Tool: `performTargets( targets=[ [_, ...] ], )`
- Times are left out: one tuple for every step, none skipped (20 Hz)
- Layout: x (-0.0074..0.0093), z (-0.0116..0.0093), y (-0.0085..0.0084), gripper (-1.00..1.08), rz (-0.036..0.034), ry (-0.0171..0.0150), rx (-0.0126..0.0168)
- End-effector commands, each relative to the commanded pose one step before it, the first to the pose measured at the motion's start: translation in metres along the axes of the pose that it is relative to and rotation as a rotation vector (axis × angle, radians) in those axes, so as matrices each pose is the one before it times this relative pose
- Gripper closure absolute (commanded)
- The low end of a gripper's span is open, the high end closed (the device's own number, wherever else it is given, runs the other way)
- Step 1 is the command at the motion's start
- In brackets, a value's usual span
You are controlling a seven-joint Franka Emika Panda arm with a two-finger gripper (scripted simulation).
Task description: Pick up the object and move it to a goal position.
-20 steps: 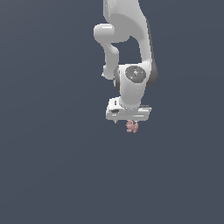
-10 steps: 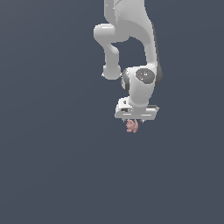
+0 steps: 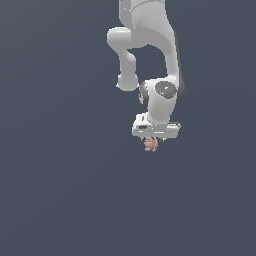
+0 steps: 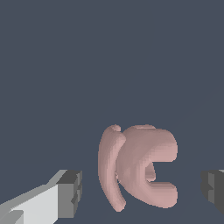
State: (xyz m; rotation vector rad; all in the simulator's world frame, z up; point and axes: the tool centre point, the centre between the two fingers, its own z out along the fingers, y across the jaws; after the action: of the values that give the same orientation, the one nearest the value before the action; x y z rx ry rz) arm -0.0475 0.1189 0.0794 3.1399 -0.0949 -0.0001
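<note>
Pink object (image 4: 138,170) lies between the spread tool (image 4: 142,190) fingers.

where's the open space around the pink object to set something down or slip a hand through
The only crowded spot is at the end effector, whose fingers stand on either side of the pink object with a gap showing on each side in the wrist view. Everywhere else in the exterior view is bare dark surface: below the object and out to that view's left and right.
</note>
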Motion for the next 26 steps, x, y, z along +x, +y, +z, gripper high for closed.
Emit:
performTargets(
  targets=[
    [-0.00091,0.01086,-0.00012,-0.92,0.00034,-0.00089,-0.00019],
    [-0.00023,0.00542,0.00012,-0.92,0.00061,0.00028,0.00015],
    [-0.00026,0.0053,-0.00022,-0.92,0.0,0.0,0.0],
    [-0.0001,0.00447,0.00014,-0.92,0.00062,0.00028,0.00014],
    [-0.00009,0.00398,-0.0002,-0.92,0.0,0.0,0.0],
    [0.00007,0.00319,0.00006,-0.92,0.00044,0.00019,0.00007],
    [0.00011,0.00262,-0.00018,-0.92,0.0,0.0,0.0],
    [0.00018,0.00194,-0.00016,-0.92,0.0,0.0,0.0],
    [0.00027,0.00121,0.00012,-0.92,0.00046,0.00017,0.00003],
    [0.00017,0.00074,-0.00009,-0.92,0.0,0.0,0.0],
    [0.00007,0.00024,-0.00003,-0.92,0.0,0.0,0.0],
    [0.0,0.0,0.0,1.08,0.0,0.0,0.0],
    [0.0,0.0,0.0,1.08,0.0,0.0,0.0],
    [0.0,0.0,0.0,1.08,0.0,0.0,0.0],
    [0.0,0.0,0.0,1.08,0.0,0.0,0.0],
    [0.0,0.0,0.0,1.08,0.0,0.0,0.0],
    [0.0,0.0,0.0,1.08,0.0,0.0,0.0],
    [0.0,0.0,0.0,1.08,0.0,0.0,0.0],
    [0.0,0.0,0.0,1.08,0.0,0.0,0.0],
    [0.0,0.0,0.0,1.08,0.0,0.0,0.0],
    [0.0,0.0,0.0,1.08,0.0,0.0,0.0],
    [0.00011,-0.00085,-0.00093,1.08,-0.00132,0.00107,0.00066],
    [0.00001,-0.00026,0.00013,1.08,0.0,0.0,0.0],
    [0.00002,-0.00078,0.0004,1.08,0.0,0.0,0.0],
    [0.00003,-0.0013,0.00066,1.08,0.0,0.0,0.0],
    [0.00005,-0.00182,0.00092,1.08,0.0,0.0,0.0]
  ],
)
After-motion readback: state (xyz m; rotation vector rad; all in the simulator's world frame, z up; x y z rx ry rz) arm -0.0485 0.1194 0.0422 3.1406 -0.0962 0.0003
